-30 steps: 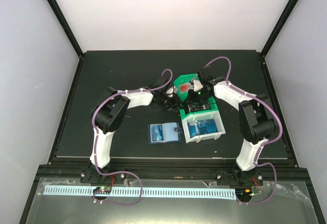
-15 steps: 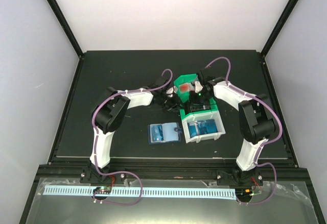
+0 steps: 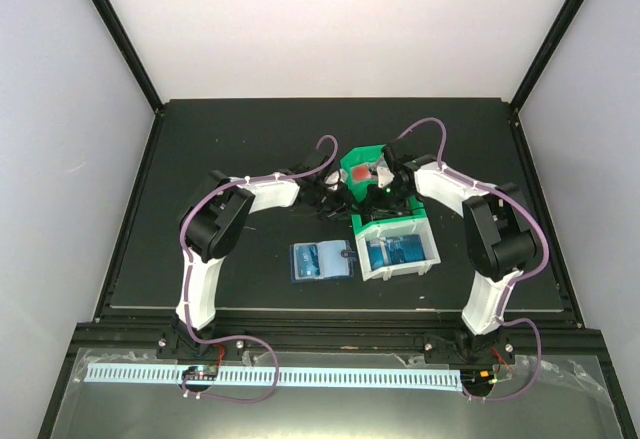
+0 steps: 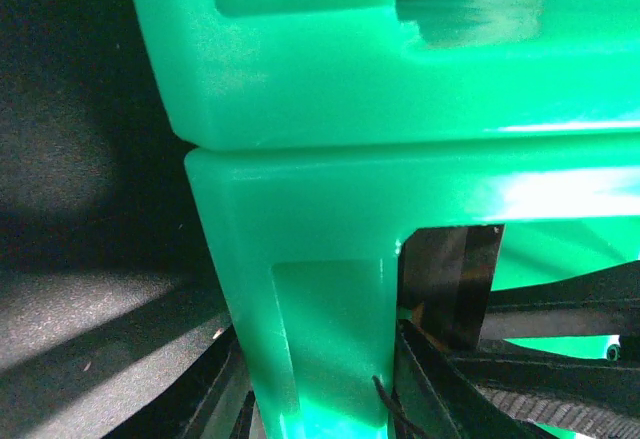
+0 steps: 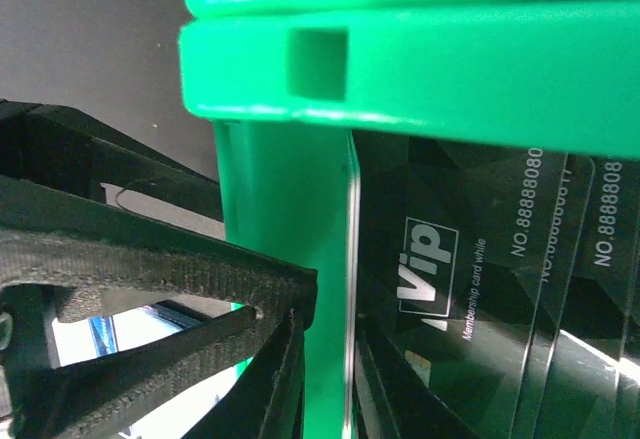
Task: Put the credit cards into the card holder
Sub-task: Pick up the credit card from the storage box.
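Green bin [image 3: 360, 156] wall sits pinched in the left fingers [image 4: 222, 404], right fingers [image 5: 180, 259] straddle it too — grip unclear — blue credit cards [image 3: 398, 252] in the white bin [image 3: 400, 271], card holder [image 3: 322, 260] open just beside.

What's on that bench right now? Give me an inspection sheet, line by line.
Surface: black table, matte.
Job's things: card holder lies open beside the white bin; blue credit cards inside that bin; Vip-printed cards in the green bin.
Clutter: nothing seen.
Grippers: left gripper jaws clamp the green bin's wall; right gripper jaws straddle its wall and a card edge, grip unclear.
Cables: purple cables arch free above the table.
Surroundings: white walls, black frame.
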`<action>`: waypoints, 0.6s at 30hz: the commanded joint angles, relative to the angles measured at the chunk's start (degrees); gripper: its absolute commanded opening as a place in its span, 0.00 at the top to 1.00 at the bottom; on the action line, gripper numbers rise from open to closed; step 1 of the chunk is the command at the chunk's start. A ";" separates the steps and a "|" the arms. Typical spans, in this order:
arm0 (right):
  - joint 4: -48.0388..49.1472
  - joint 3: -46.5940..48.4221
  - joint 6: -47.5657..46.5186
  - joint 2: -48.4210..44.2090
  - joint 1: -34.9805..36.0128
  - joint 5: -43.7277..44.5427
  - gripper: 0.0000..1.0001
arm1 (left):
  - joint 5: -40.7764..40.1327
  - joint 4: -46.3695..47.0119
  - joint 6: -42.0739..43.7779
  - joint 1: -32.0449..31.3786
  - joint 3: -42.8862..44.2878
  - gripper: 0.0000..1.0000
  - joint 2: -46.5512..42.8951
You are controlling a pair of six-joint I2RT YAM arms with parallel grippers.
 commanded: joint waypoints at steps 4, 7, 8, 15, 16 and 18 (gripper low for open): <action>0.38 -0.19 1.38 1.11 1.19 3.10 0.85 | 0.13 -1.02 3.93 -0.85 -0.55 0.72 0.62; 0.18 1.45 1.70 -0.35 1.17 4.68 0.93 | -0.08 -1.52 5.38 -0.79 -0.56 0.70 -0.41; -0.29 2.27 1.67 -0.86 1.11 5.39 0.96 | -0.09 -1.78 5.91 -0.74 -0.48 0.68 -0.95; -3.11 4.48 1.23 -5.30 -0.23 8.08 0.99 | -0.75 -4.17 10.52 -0.57 0.58 0.53 -6.30; -3.13 4.12 0.98 -6.21 -0.66 7.38 0.99 | -1.01 -4.45 11.06 -0.52 0.52 0.51 -7.21; -3.76 3.59 0.11 -8.00 -1.43 5.32 0.99 | -1.19 -4.58 11.55 -0.44 0.14 0.47 -9.18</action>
